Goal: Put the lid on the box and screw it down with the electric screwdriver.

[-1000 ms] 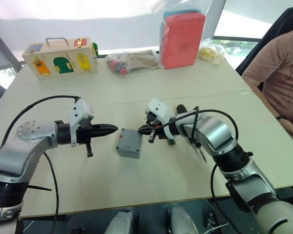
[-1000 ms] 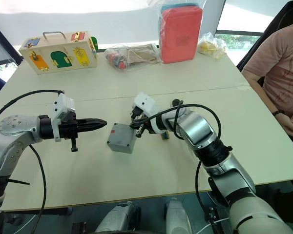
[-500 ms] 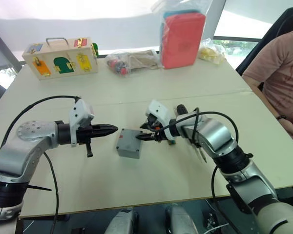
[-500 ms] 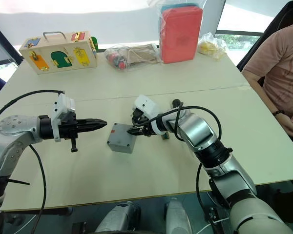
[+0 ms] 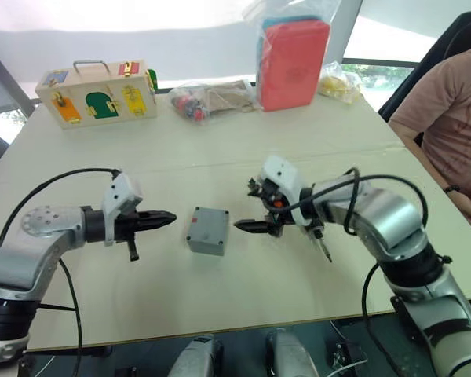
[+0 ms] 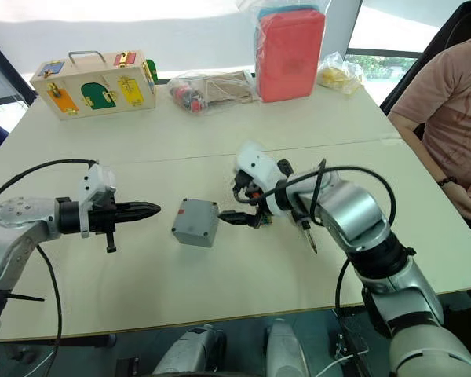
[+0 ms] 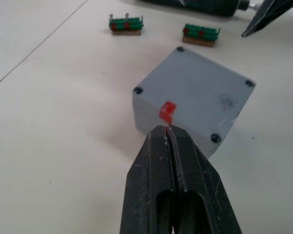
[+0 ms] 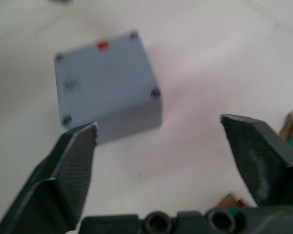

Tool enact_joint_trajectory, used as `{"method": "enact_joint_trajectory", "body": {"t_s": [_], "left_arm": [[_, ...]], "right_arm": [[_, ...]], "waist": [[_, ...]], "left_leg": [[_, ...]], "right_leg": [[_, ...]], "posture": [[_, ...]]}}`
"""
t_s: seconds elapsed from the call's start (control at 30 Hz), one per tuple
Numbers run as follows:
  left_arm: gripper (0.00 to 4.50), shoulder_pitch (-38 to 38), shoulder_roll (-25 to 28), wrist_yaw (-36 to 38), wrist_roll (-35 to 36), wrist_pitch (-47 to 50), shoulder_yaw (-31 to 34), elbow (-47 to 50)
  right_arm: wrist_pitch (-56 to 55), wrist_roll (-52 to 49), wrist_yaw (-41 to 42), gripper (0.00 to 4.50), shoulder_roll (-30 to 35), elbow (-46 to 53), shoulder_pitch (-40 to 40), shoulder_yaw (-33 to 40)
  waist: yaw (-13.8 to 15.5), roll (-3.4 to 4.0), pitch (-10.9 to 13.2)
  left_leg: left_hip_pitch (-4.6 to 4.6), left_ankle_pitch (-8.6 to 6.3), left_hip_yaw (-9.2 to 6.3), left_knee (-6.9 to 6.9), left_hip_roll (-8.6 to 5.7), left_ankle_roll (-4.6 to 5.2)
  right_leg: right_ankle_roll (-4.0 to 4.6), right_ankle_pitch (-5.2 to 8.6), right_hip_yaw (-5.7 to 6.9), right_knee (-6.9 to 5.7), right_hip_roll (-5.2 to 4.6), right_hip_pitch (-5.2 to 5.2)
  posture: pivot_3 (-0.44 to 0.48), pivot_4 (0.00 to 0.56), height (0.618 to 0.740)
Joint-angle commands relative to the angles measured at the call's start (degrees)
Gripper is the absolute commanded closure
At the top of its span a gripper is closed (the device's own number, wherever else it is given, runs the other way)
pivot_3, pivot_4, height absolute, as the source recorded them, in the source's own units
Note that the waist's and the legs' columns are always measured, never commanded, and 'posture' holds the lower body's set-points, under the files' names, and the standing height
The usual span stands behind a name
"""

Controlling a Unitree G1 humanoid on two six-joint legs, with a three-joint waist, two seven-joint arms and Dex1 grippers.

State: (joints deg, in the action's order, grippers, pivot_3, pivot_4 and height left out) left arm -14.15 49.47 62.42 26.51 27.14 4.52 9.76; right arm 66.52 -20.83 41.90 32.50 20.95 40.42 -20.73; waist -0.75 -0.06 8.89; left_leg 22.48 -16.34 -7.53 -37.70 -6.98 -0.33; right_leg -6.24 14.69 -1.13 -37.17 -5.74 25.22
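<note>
The grey box (image 5: 208,231) is capped by its lid (image 7: 205,100); bare tabletop (image 5: 243,290) surrounds it. The left tool (image 5: 169,216) is pinched closed beside it, the right tool (image 8: 158,146) spread wide.

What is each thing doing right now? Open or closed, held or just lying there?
Box: lid on, standing free on the table.
Left gripper: shut, empty, tips near the box's red mark.
Right gripper: open, empty.
Screwdriver: lying on the table.
Wooden box: closed.

A pale cream table (image 5: 314,149) is filling the scene, with a seam running across its far half. Daylight is coming through windows (image 5: 377,47) behind it, washing out the far edge. A black office chair (image 5: 455,39) is standing at the right, with a person (image 5: 447,126) sitting there.
</note>
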Motion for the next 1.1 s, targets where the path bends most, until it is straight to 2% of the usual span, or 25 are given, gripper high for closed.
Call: {"method": "enact_joint_trajectory", "body": {"t_s": [0.03, 0.13, 0.23, 0.27, 0.6, 0.97, 1.1], "left_arm": [[4.50, -0.1, -1.5, 0.4, -1.8, -3.0, -1.9, -1.3], [4.50, -0.6, -2.9, 0.5, -3.2, -4.2, -3.8, -3.0], [4.50, -0.8, -3.9, 0.7, -5.4, -6.4, -5.9, -4.6], [4.50, -0.7, -4.2, 0.7, -5.7, -6.8, -6.3, -4.9], [4.50, -0.7, -6.4, 1.6, -6.5, -6.8, -8.9, -3.4], [4.50, -0.2, -6.6, 2.0, -6.2, -5.1, -8.8, -0.8], [4.50, 1.5, -3.8, 3.1, -5.3, -4.3, -6.6, 1.7]], "right_arm": [[-3.0, 1.9, -2.0, 1.88, -0.9, 1.1, -1.6, -2.0], [-4.8, 3.3, -3.5, 2.94, -2.5, -0.4, -2.6, -3.3], [-5.9, 4.0, -4.3, 4.25, -3.9, -1.8, -2.9, -3.9], [-6.0, 4.1, -4.4, 4.45, -4.3, -2.1, -2.9, -4.0], [-7.3, 4.8, -4.4, 4.45, -7.6, -5.3, -0.6, -3.3], [-9.2, 5.6, -3.8, 4.45, -8.6, -8.5, 1.3, -3.4], [-7.7, 6.9, -1.3, 4.45, -3.3, -5.6, 2.5, -4.6]], "waist": [[0.0, 0.00, 0.0], [0.0, 0.00, 0.0], [0.0, 0.00, 0.0], [0.0, 0.00, 0.0], [0.0, 0.00, 0.0], [-0.1, 0.00, 0.0], [0.0, 0.00, 0.0]], "left_leg": [[0.00, 0.00, 0.00, 0.01, 0.00, 0.00], [0.00, 0.00, 0.00, -0.02, -0.01, 0.00], [0.00, 0.00, 0.00, -0.02, 0.00, 0.00], [0.00, 0.00, 0.00, -0.02, -0.01, 0.00], [0.00, 0.00, 0.00, -0.02, -0.01, 0.00], [0.00, 0.00, -0.01, -0.03, -0.01, 0.00], [0.00, 0.00, -0.01, -0.03, -0.01, 0.00]], "right_leg": [[0.00, 0.00, 0.00, 0.01, 0.00, 0.00], [0.00, 0.00, 0.01, 0.01, 0.00, -0.02], [0.00, 0.00, 0.01, 0.00, 0.01, -0.01], [0.00, 0.00, 0.01, 0.00, 0.01, -0.01], [0.00, 0.00, 0.01, 0.00, 0.03, -0.01], [0.00, 0.00, 0.01, -0.01, 0.04, -0.01], [0.00, 0.00, 0.01, -0.01, 0.04, -0.01]], "posture": [[0.000, 0.150, 0.740], [0.000, 0.150, 0.740], [0.000, 0.150, 0.740], [0.000, 0.150, 0.740], [0.000, 0.150, 0.740], [0.000, 0.150, 0.740], [0.000, 0.150, 0.740]]}}
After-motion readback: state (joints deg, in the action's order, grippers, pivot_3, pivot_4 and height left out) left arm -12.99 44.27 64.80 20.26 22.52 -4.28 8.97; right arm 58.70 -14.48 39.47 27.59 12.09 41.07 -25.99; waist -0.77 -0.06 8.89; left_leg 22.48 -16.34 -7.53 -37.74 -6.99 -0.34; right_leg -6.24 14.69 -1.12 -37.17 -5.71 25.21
